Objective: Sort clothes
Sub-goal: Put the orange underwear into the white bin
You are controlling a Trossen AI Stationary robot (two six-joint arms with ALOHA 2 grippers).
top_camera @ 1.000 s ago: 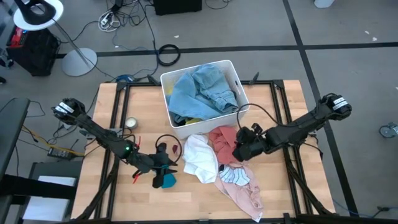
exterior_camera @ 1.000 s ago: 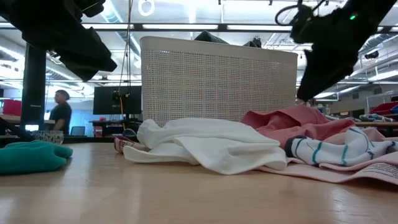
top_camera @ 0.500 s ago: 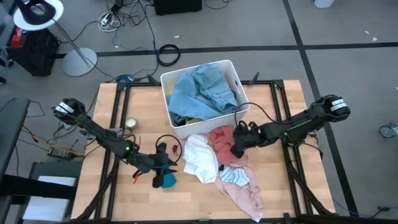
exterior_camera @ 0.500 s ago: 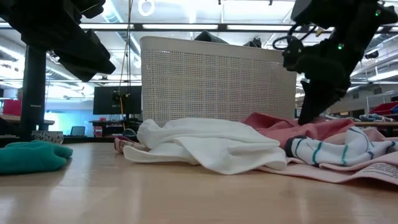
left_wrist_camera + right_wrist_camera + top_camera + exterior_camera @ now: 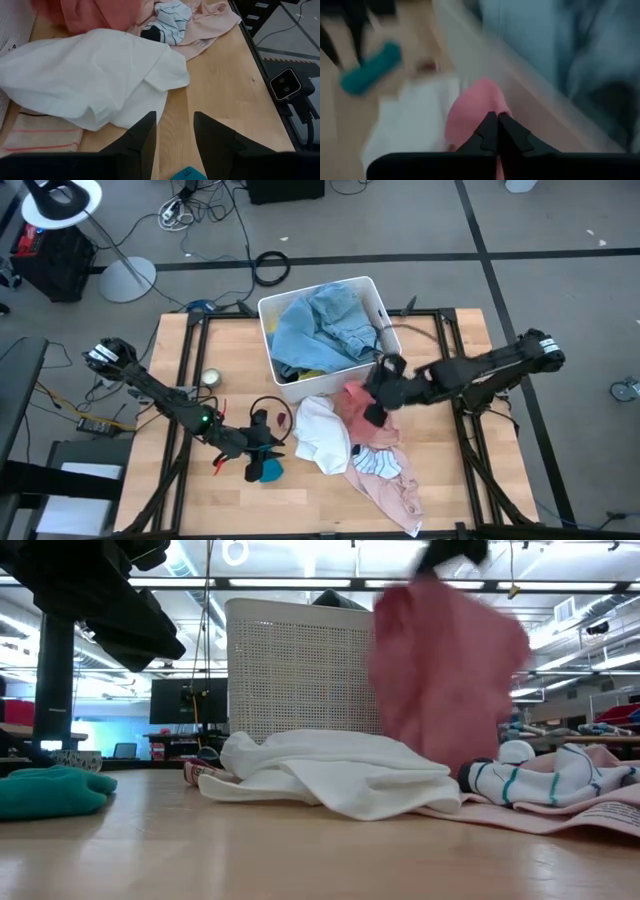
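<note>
One right gripper [image 5: 374, 412] pinched shut on pink garment [image 5: 445, 670], which hangs lengthwise downward beside white bin [image 5: 283, 386] holding denim [image 5: 325, 328]. White garment [image 5: 322, 435], striped piece [image 5: 378, 463] beneath. Left gripper [image 5: 262, 448] parted, near teal item [image 5: 268, 471].

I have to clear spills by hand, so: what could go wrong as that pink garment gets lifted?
The right hand is shut on only a small pinch of the pink garment, so it may slip free. The cloth hangs low and could drag the white garment or striped garment along. The bin already looks heaped with denim, so it might spill over.
</note>
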